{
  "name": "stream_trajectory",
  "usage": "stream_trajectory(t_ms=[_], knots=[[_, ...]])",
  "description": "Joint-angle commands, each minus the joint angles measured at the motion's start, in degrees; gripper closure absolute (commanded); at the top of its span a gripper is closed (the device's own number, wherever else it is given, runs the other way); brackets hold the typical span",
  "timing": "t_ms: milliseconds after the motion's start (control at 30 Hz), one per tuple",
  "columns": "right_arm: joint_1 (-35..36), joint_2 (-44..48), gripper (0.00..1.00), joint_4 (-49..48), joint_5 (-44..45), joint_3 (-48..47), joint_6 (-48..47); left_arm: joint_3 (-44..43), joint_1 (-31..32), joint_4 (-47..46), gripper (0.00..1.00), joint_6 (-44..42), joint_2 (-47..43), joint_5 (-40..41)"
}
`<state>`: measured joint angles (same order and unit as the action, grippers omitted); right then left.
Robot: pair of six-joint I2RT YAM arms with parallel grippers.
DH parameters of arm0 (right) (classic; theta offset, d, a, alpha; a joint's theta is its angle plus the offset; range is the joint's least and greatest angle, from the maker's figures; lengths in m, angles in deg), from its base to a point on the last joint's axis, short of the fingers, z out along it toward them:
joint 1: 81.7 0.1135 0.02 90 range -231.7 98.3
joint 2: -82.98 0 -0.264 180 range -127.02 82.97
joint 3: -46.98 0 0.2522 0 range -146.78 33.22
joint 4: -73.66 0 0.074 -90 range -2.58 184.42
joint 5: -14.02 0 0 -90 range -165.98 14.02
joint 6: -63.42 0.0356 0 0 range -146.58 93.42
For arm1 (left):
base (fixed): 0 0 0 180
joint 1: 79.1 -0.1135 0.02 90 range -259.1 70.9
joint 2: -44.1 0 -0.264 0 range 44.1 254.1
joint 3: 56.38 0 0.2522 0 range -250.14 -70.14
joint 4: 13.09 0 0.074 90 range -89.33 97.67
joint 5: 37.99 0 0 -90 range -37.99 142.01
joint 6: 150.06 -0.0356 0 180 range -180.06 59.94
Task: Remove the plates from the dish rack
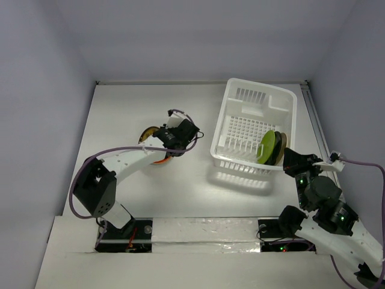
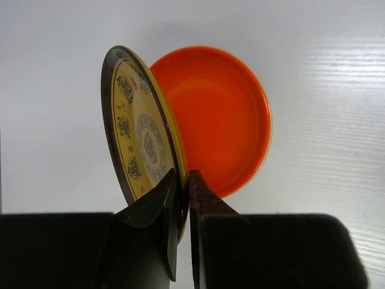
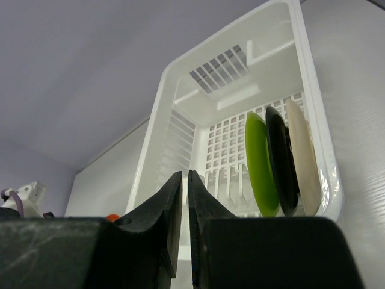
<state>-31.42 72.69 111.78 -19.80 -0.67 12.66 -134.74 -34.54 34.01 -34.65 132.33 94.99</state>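
Observation:
My left gripper (image 2: 182, 174) is shut on the upper rim of a yellow patterned plate (image 2: 141, 129) with a dark brown edge, held upright. It hangs just over an orange plate (image 2: 219, 114) lying flat on the table. From above, the left gripper (image 1: 177, 135) sits left of the white dish rack (image 1: 240, 99), with the yellow plate (image 1: 148, 133) and the orange plate (image 1: 161, 160) beside it. In the rack (image 3: 180, 102) stand a lime green plate (image 3: 260, 162), a dark plate (image 3: 281, 159) and a beige plate (image 3: 302, 156). My right gripper (image 3: 184, 174) is shut with nothing in it, near the rack's front right corner (image 1: 289, 155).
The rack fills the right half of the white table (image 1: 120, 114), and its left slots hold nothing. Grey walls enclose the table on three sides. The arm bases are bolted at the near edge.

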Motion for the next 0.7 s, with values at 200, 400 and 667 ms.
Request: stream_trajectory(t_ms=[200, 400, 667], knots=[[0.17, -0.09, 0.86, -3.00, -0.28, 0.23, -0.66, -4.57, -0.08, -1.79, 1.00, -1.94, 3.88, 0.88], [0.17, -0.18, 0.86, -3.00, -0.28, 0.23, -0.75, -5.10, -0.08, -1.27, 0.97, -2.20, 4.76, 1.66], [0.17, -0.44, 0.86, -3.00, -0.28, 0.23, -0.75, -5.36, -0.08, -1.09, 0.66, -1.68, 5.99, 1.32]])
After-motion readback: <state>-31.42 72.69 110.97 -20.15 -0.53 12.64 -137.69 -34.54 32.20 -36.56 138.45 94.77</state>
